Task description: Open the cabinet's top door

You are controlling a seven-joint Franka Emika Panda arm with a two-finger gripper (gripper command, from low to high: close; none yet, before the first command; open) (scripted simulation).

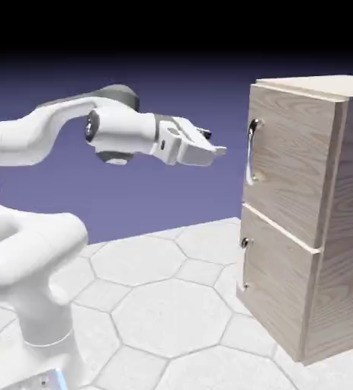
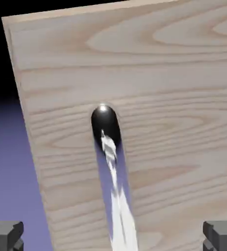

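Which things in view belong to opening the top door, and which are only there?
Part of the job:
- top door
- its curved handle
- cabinet
- hand

Just there:
- lower door
- tiled floor

Exterior view: set well back, looking slantwise across the arm (image 1: 122, 131) toward the cabinet (image 1: 293, 213). Hand view: close up, facing the top door (image 1: 293, 164) (image 2: 174, 122), shared by both.

There are one arm (image 1: 126, 131), one cabinet (image 1: 301, 221), two door panels (image 1: 292, 145), two handles (image 1: 251, 152) and two fingertips (image 2: 5, 235).
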